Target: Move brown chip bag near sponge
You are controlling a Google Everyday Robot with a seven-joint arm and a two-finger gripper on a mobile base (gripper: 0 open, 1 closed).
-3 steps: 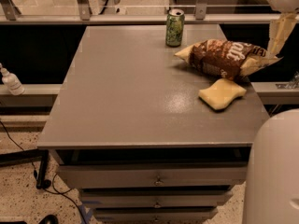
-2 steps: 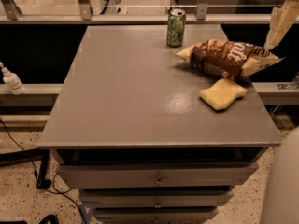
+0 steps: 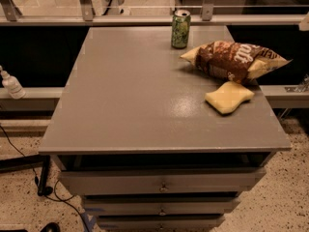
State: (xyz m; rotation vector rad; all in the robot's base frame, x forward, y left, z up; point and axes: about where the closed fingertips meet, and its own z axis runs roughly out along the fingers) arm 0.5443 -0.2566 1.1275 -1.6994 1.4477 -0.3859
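Note:
The brown chip bag (image 3: 235, 60) lies on its side at the back right of the grey table (image 3: 125, 95), its right end hanging over the table's right edge. The pale yellow sponge (image 3: 229, 97) lies flat just in front of the bag, touching or almost touching it. Only a pale sliver of my gripper (image 3: 305, 22) shows at the right edge of the camera view, above and to the right of the bag and apart from it.
A green drink can (image 3: 180, 29) stands upright at the back of the table, just left of the bag. Drawers (image 3: 161, 182) sit under the tabletop. A white bottle (image 3: 10, 84) stands on a ledge at the left. A railing runs behind the table.
My gripper and arm have withdrawn to the upper right, almost out of view. The white robot body at the lower right has left the view. Bag, sponge and can stay put.

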